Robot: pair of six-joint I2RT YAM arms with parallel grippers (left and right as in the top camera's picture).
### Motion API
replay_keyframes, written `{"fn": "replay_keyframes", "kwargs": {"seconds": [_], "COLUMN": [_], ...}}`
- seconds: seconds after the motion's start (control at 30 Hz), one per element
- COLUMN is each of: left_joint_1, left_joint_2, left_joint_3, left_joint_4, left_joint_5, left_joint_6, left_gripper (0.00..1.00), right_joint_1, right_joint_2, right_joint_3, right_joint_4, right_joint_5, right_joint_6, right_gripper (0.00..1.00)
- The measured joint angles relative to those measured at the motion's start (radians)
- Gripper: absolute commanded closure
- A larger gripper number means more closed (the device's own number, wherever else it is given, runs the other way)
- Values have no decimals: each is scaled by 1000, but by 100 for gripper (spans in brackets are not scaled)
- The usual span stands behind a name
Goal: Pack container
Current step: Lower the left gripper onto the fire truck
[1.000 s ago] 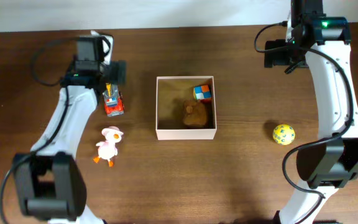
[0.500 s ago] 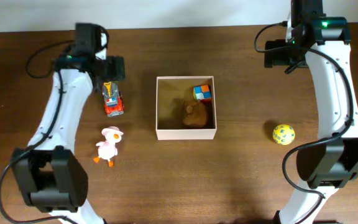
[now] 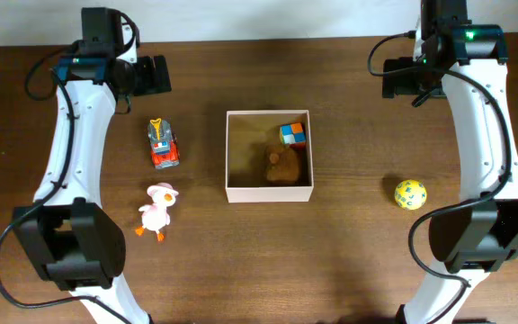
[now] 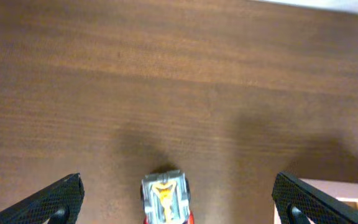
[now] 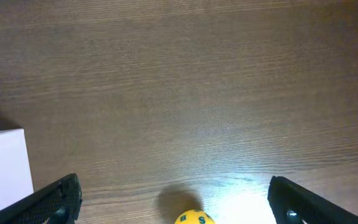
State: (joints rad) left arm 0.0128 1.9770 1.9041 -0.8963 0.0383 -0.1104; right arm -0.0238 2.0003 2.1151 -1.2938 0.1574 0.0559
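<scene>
Tabletop (image 3: 358, 261): dark brown wood grain.
Left side: red toy fire truck (image 3: 162, 144) with a yellow ladder, lying lengthwise near-to-far.
Nearer, close to it: white duck toy (image 3: 158, 211), orange feet, pinkish head.
Right side: yellow ball (image 3: 410, 193) with dark dots, alone.
Centre: multicoloured cube (image 3: 292, 134), blue and orange faces visible. A brown plush toy (image 3: 282, 165) sits just near of it, kind unclear.

Place: I am working at what is looking like a robotics lab bench.
Surface: a bare wooden table (image 3: 349, 270) is lying under me, a pale backdrop (image 3: 241, 18) running behind.
Props: a toy truck (image 3: 162, 144), duck (image 3: 156, 211), ball (image 3: 410, 193) and container (image 3: 269, 193) are sitting spread out.
Rig: cables (image 3: 372, 59) are trailing from my two white arms (image 3: 493, 135).
</scene>
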Motion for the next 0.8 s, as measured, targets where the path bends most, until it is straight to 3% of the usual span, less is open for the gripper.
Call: {"fn": "replay_keyframes", "kwargs": {"seconds": [0.33,0.8], "left_joint_1": [0,0], "left_joint_2": [26,268], "left_joint_3": [3,5], "left_joint_4": [7,-39], "left_joint_5": [-41,-34], "left_joint_6": [0,0], "left_gripper": [0,0], "right_joint_1": [0,0], "right_joint_2": [0,0], "right_joint_3": [0,0], "right_joint_4": [0,0], "right_joint_5": [0,0], "right_joint_6": [0,0], "right_gripper": [1,1]}}
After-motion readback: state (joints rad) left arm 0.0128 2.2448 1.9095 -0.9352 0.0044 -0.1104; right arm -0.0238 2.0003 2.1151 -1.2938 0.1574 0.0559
